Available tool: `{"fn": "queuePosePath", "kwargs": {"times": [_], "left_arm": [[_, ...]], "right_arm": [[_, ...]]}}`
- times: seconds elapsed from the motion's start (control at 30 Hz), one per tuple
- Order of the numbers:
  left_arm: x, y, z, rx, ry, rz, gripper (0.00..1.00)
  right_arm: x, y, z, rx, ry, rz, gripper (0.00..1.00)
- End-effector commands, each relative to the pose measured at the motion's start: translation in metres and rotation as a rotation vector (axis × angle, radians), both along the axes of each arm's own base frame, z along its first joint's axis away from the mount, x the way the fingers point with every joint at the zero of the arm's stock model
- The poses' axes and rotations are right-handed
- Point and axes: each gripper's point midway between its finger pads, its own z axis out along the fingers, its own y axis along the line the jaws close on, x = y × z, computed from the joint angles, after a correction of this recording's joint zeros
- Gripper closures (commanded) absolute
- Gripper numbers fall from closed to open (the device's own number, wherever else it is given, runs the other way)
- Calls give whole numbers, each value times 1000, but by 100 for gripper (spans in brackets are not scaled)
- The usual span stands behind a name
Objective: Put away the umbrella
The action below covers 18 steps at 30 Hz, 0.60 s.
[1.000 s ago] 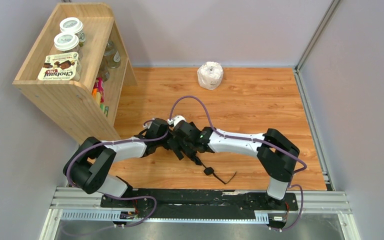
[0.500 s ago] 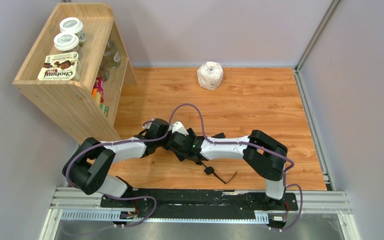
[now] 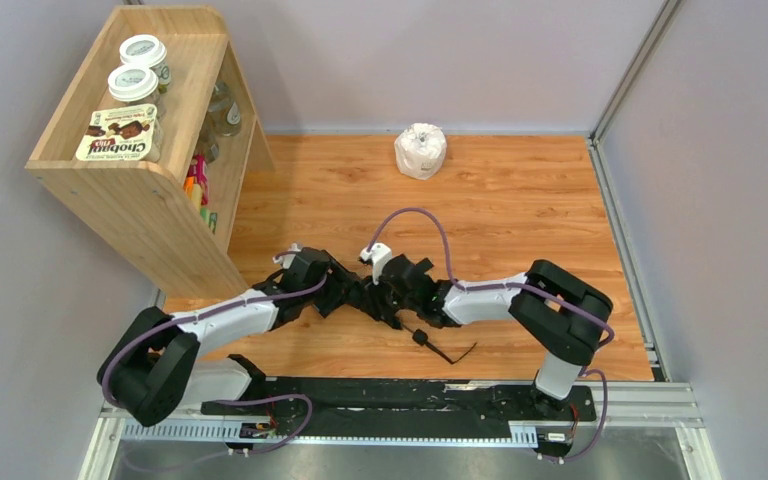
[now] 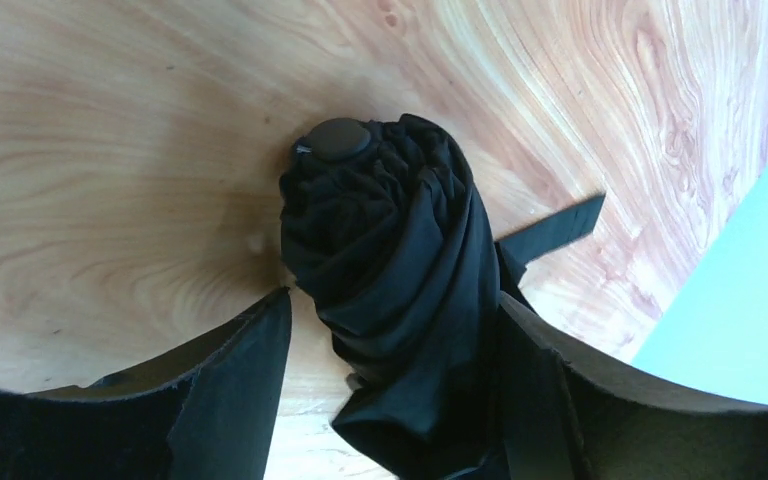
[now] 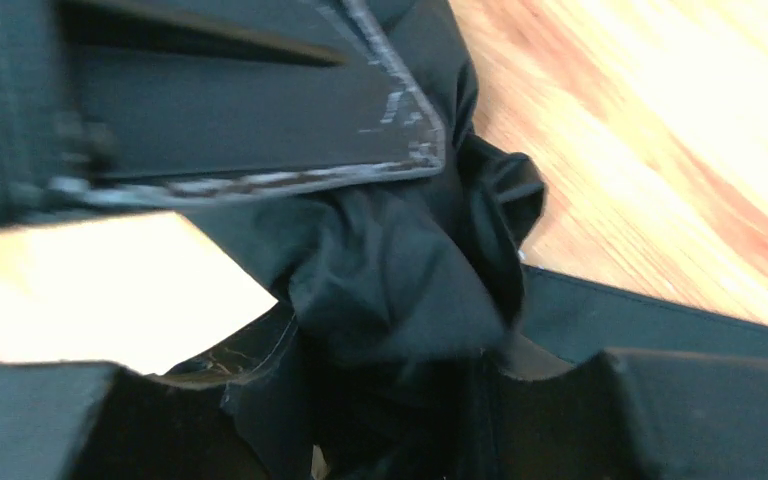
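The black folded umbrella lies on the wooden floor between my two grippers, its handle knob and strap trailing toward the near right. In the left wrist view the bunched umbrella shows its round cap. My left gripper stands open around it, with floor showing beside one finger. In the right wrist view, my right gripper is shut on the umbrella fabric, which fills the space between its fingers. A left finger crosses the top of that view.
A wooden shelf unit with yogurt tubs, a box and jars stands at the far left. A white roll sits by the back wall. Grey walls bound the floor; the mounting rail runs along the near edge.
My left gripper has opened and let go of the umbrella, its arm dropping back to the left. My right gripper has closed on the fabric from the right side.
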Motion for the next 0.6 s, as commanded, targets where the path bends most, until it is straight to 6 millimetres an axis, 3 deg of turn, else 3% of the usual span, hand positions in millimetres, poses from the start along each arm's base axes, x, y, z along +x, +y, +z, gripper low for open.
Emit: {"fn": "queuePosePath", "kwargs": {"times": [0.0, 0.13, 0.23, 0.4, 0.5, 0.53, 0.57], "left_arm": [[-28, 29, -18, 132, 50, -30, 23], [-29, 27, -13, 109, 39, -36, 23], [-26, 20, -20, 108, 53, -61, 23], [-44, 28, -50, 189, 203, -76, 26], [-57, 40, -67, 215, 232, -58, 48], [-63, 46, -73, 224, 242, -50, 74], [-64, 50, -75, 237, 239, -41, 83]], "right_arm": [[-61, -33, -62, 120, 463, 159, 100], [-70, -30, -59, 281, 678, 213, 100], [-70, -27, -60, 329, 747, 207, 100], [-56, -29, -59, 375, 808, 157, 100], [-53, -32, -62, 341, 808, 167, 100], [-52, -33, -63, 322, 802, 166, 100], [-50, -34, -63, 302, 796, 164, 100]]}}
